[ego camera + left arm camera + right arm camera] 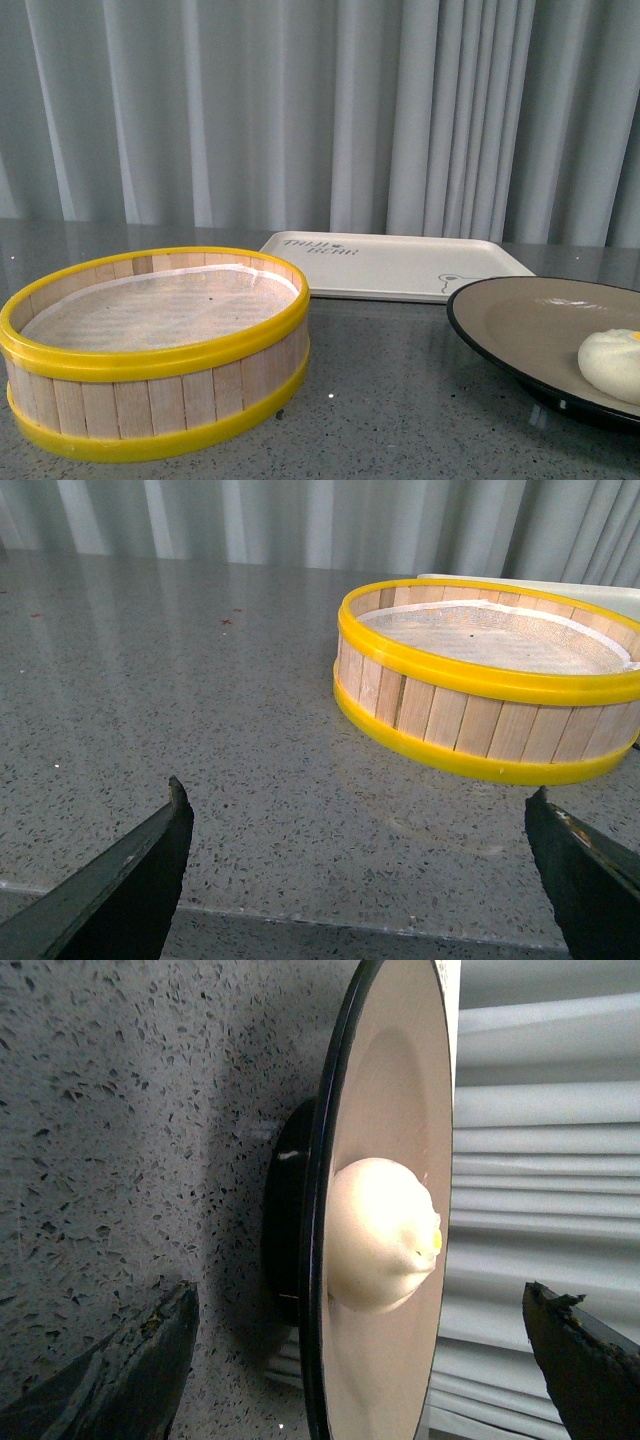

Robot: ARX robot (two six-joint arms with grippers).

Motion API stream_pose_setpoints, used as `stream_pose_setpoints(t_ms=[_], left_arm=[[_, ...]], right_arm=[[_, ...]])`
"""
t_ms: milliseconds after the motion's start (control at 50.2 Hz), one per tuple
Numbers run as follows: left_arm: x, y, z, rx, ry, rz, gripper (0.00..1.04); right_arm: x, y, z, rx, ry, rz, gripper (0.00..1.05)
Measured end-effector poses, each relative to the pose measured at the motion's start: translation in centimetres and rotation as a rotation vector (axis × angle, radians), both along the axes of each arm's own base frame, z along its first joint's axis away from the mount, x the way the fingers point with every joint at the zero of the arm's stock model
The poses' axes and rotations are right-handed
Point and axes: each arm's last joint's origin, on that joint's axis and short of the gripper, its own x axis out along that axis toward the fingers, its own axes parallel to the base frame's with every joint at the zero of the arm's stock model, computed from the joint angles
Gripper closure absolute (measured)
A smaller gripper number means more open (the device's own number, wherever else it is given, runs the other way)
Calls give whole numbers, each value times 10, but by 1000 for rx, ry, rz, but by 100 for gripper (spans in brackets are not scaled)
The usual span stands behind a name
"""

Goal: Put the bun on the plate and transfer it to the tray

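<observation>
The white bun (612,362) with a tiny yellow dot lies on the black-rimmed beige plate (520,320) at the front right of the table. The cream tray (390,263) with grey lettering and a bear drawing lies flat behind, between the plate and the steamer basket. Neither arm shows in the front view. In the right wrist view my right gripper (360,1360) is open, its jaws spread on either side of the plate's rim (318,1260), with the bun (380,1235) just beyond the tips. My left gripper (360,880) is open and empty over bare table.
A round wooden steamer basket (150,350) with yellow rims and a white liner stands at the front left, empty; it also shows in the left wrist view (490,680), ahead of the left gripper. The table top is grey speckled stone. Grey curtains hang behind.
</observation>
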Motion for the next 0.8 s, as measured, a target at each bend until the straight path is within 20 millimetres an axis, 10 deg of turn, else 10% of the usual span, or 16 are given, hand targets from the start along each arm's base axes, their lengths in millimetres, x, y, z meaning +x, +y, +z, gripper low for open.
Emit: stream_pose_setpoints(t_ms=[279,796], left_arm=[[0,0,0,0,0,0,7],[0,0,0,0,0,0,7]], right_arm=[[13,-7,-1,-9,3,-15,13],[13,-13,-9,-43,4,10,102]])
